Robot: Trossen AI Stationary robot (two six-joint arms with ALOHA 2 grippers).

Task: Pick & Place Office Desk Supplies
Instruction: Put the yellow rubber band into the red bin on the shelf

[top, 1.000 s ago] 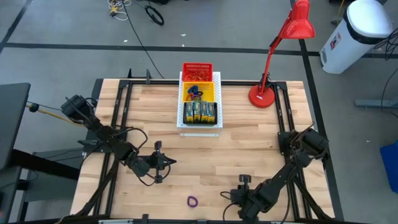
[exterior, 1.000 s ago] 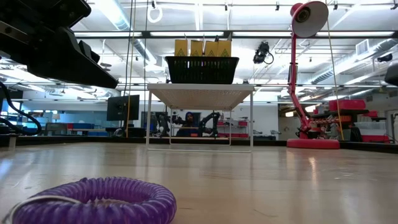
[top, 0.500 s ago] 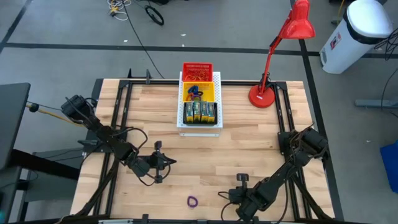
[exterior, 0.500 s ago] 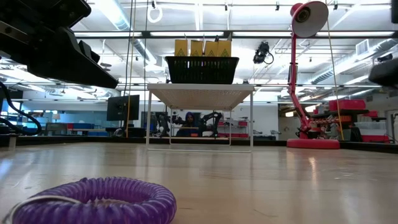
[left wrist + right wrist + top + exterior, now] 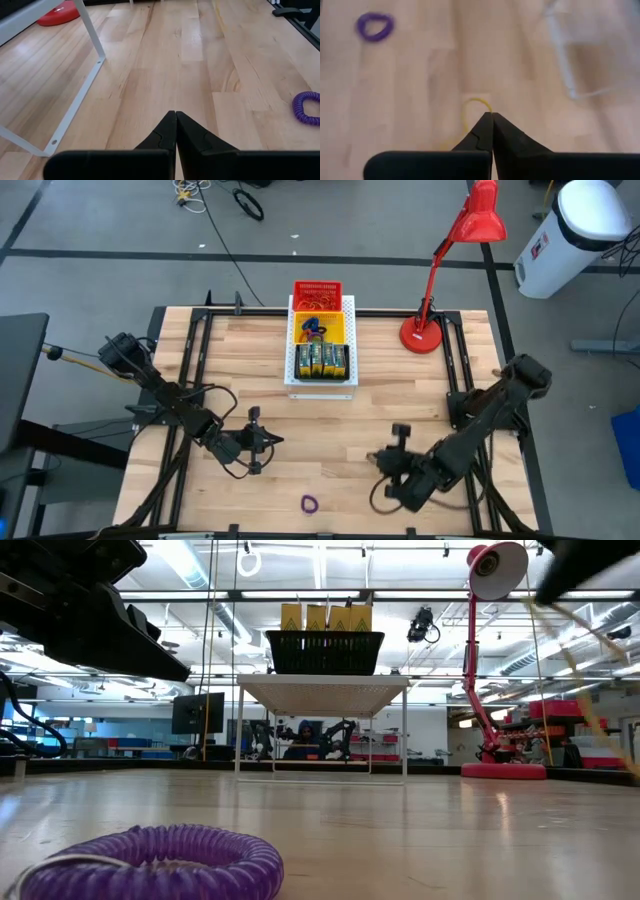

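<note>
A thin yellowish rubber band (image 5: 476, 106) hangs at the tips of my right gripper (image 5: 492, 116), which is shut on it above the table's near right part (image 5: 380, 463). A purple coiled elastic loop (image 5: 309, 503) lies flat on the wood near the front edge and shows close up in the low view (image 5: 150, 865). My left gripper (image 5: 278, 440) is shut with nothing in it, low over the near left part, tips together (image 5: 176, 115). Crayon boxes (image 5: 320, 360) stand in a rack at the far middle. My right gripper pinches the rubber band between its fingertips, and a small loop of the band (image 5: 470, 102) shows just past them. The fingers slant down from the table's right. In the low view thin blurred strands (image 5: 585, 690) trail below the gripper, off the table.
A white perforated stand (image 5: 320, 385) at the far middle carries a red basket (image 5: 317, 293), a yellow tray (image 5: 320, 330) and the crayon boxes. A red desk lamp (image 5: 440, 280) stands at the far right. Bare wood lies between the two grippers.
My right gripper has risen from the table near the front edge and moved a little toward the far edge, tipping to a less steep slant. The rubber band has come up with it. The purple loop and my left gripper have kept still.
</note>
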